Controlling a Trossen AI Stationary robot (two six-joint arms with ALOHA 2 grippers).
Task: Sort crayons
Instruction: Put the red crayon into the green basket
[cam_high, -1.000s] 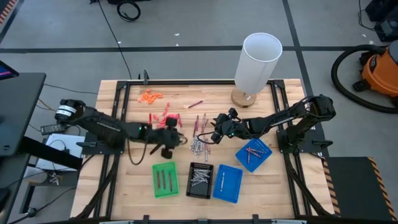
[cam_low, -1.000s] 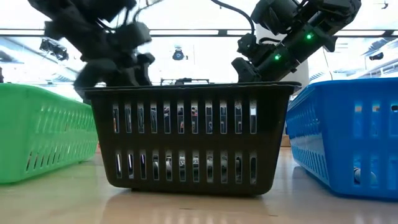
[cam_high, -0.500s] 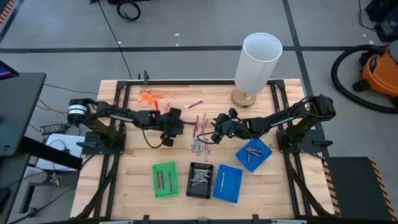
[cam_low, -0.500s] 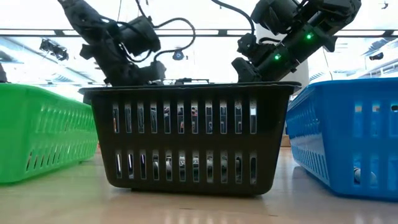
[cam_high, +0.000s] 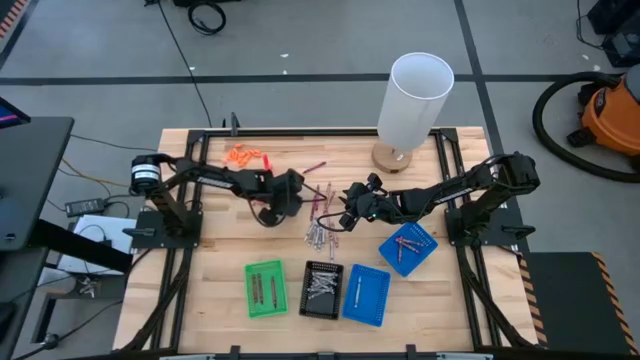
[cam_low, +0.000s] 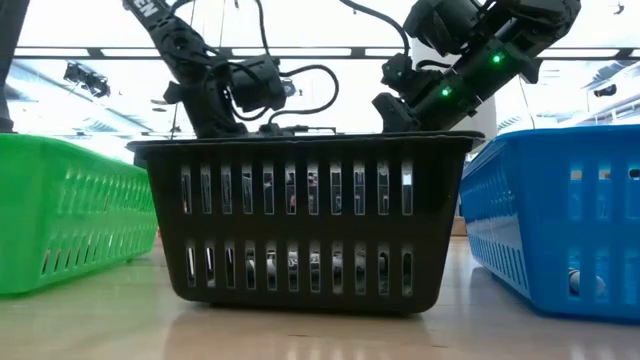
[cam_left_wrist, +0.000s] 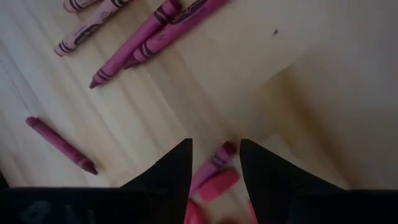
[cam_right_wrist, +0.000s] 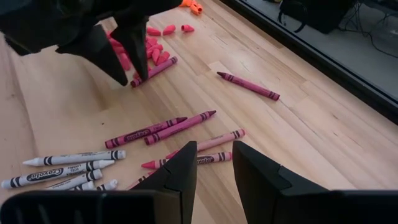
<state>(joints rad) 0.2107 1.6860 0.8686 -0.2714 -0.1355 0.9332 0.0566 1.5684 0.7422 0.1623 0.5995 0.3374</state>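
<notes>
Across desk (cam_high: 200, 270): trays (cam_high: 320, 290) partly filled, loose crayons (cam_high: 320, 215) left beside them, left claw (cam_left_wrist: 214, 163) parted over one, right claw (cam_right_wrist: 214, 163) parted, empty.

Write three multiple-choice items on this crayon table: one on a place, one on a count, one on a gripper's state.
1. The black tray sits between:
A. a green tray and a blue tray
B. two blue trays
C. the lamp and the table edge

2. Blue trays on the table:
A. one
B. two
C. three

3. The left gripper is:
A. shut on a grey crayon
B. open above a magenta crayon
C. inside the green tray

Key: 1 A, the green tray and a blue tray flank it. 2 B, another blue tray lies near the right gripper. 3 B, its fingers straddle a magenta crayon.
</notes>
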